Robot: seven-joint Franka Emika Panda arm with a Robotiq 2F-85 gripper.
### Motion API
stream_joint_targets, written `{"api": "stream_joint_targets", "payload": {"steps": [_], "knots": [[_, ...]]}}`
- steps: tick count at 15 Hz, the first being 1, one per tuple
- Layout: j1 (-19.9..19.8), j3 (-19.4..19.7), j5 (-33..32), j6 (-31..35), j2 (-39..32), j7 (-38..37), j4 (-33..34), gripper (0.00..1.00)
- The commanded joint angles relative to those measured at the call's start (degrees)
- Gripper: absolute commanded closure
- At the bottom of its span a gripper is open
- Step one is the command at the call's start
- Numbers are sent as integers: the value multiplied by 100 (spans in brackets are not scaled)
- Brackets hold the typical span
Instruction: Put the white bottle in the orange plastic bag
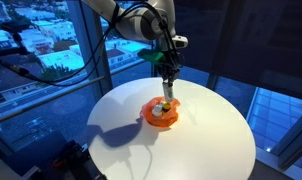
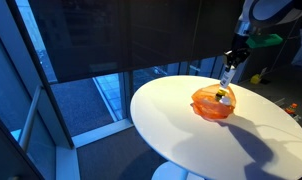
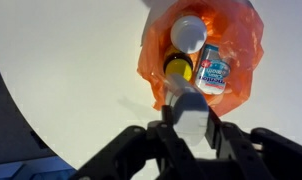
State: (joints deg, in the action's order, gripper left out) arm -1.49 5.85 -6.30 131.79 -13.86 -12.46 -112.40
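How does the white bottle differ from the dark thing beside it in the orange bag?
The white bottle is pale with a blue label; the dark container is nearly black with a yellowish top. The white bottle looks bigger than the dark container. Both sit inside the orange plastic bag, side by side.

Both exterior views are dim and blue-tinted; the white table (image 1: 206, 130) glows bright, a dark shadow (image 1: 121, 135) lying across it. Wrist view is soft, the end effector (image 3: 191, 135) blurred.
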Motion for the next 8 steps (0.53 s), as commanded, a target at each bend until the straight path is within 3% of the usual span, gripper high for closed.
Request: {"api": "stream_joint_targets", "payload": {"steps": [1,8], "knots": [[56,-113,-31,85,-46,137,51,90],[23,-281,175,294,-428,461,97,90]]}}
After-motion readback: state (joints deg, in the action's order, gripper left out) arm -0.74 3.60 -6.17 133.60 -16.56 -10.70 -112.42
